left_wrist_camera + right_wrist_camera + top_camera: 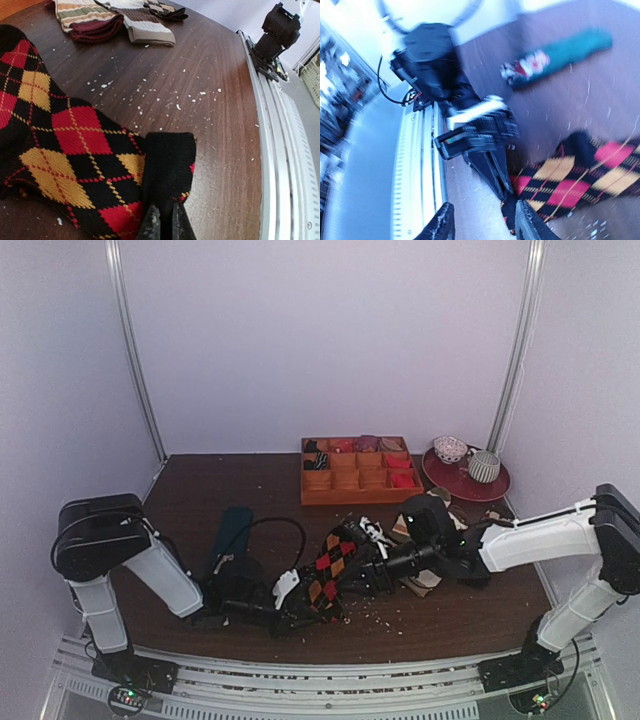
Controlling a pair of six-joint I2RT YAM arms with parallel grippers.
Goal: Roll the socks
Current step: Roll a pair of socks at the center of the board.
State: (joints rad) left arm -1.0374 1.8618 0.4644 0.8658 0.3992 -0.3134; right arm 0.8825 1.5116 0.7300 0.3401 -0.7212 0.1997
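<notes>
1. Currently, the socks [330, 568] are lying stretched out on the table [190, 490], on the arms' side of the wooden tray [360, 472], with their red and orange diamonds facing up.
2. The left gripper [300, 615] is pinching the socks' black cuff at the end lying farthest from the tray. In the left wrist view its fingers [150, 227] are pressing together on the fabric.
3. The right gripper [368, 575] is hovering just beside the socks, also on the arms' side of the tray. Its fingers [442, 225] are standing apart, gripping nothing.
4. A teal sock [230, 532] is resting left of the tray and nearer the arms than it.
5. A red plate [450, 478] carrying small bowls is sitting just right of the tray.
6. White crumbs [177, 106] are dotting the table in front of the tray, around the socks.
</notes>
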